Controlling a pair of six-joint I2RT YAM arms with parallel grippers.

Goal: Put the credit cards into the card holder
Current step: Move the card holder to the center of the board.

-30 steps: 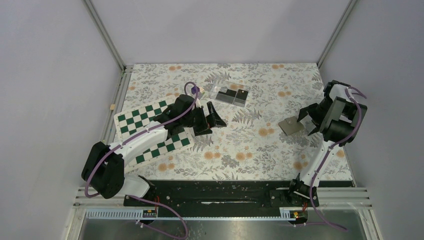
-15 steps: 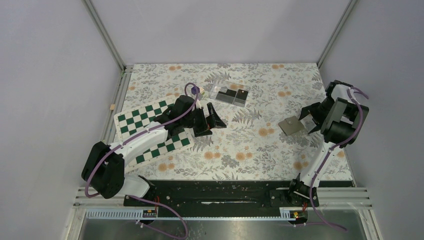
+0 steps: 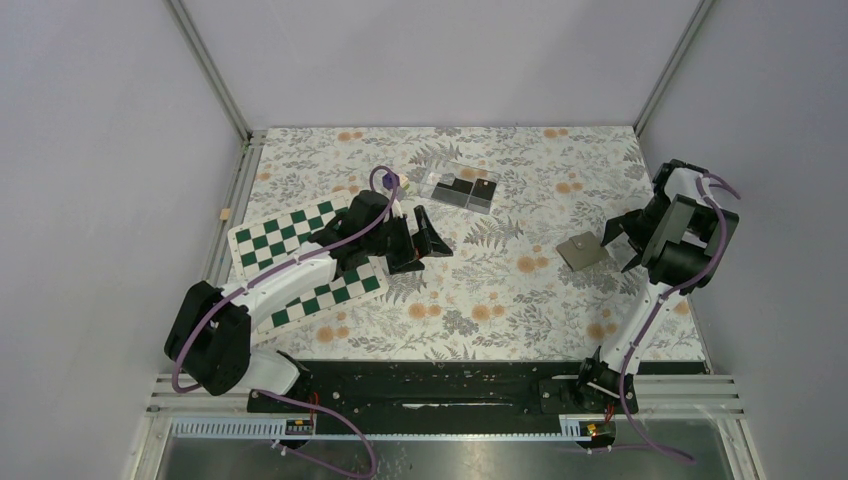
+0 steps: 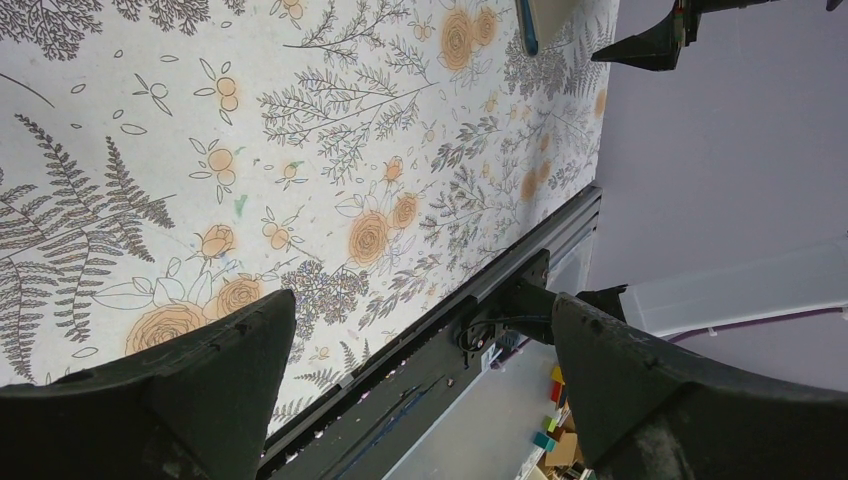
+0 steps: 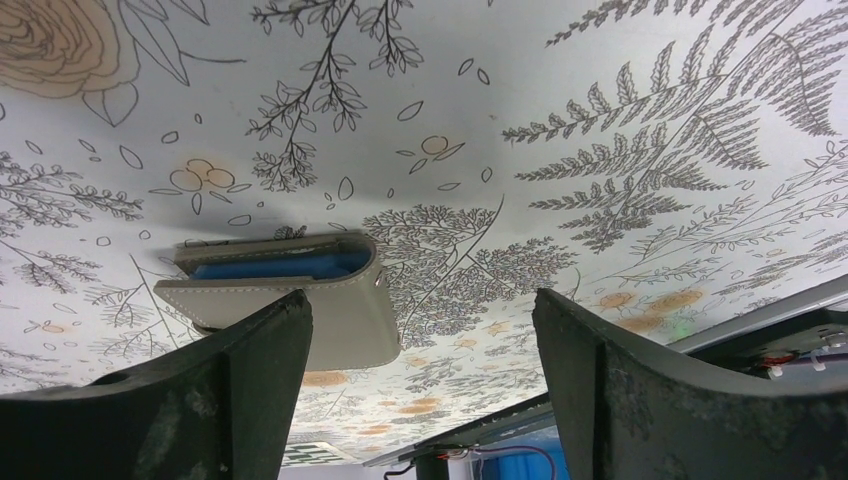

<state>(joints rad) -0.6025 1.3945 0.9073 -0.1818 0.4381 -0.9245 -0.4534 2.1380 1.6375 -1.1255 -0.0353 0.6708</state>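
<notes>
The card holder (image 3: 582, 250) lies on the floral table, grey-brown, slightly open with pale blue inside; in the right wrist view it (image 5: 330, 305) sits just past my left finger (image 5: 200, 400). My right gripper (image 3: 616, 245) (image 5: 420, 300) is open and empty just right of the holder, not touching it. The black credit cards (image 3: 457, 191) lie in a clear plastic box at the table's back middle. My left gripper (image 3: 433, 243) (image 4: 422, 300) is open and empty, held over the table centre-left, below that box. The holder's edge (image 4: 545, 12) shows far off in the left wrist view.
A green-and-white chessboard (image 3: 285, 240) lies under my left arm. A small purple cube (image 3: 392, 181) sits left of the clear box (image 3: 440, 180). Metal frame posts stand at the table's back corners, and a black rail (image 3: 440, 385) runs along the near edge.
My right gripper has barely moved and is still just right of the card holder, which stays on the table. My left arm has barely moved.
</notes>
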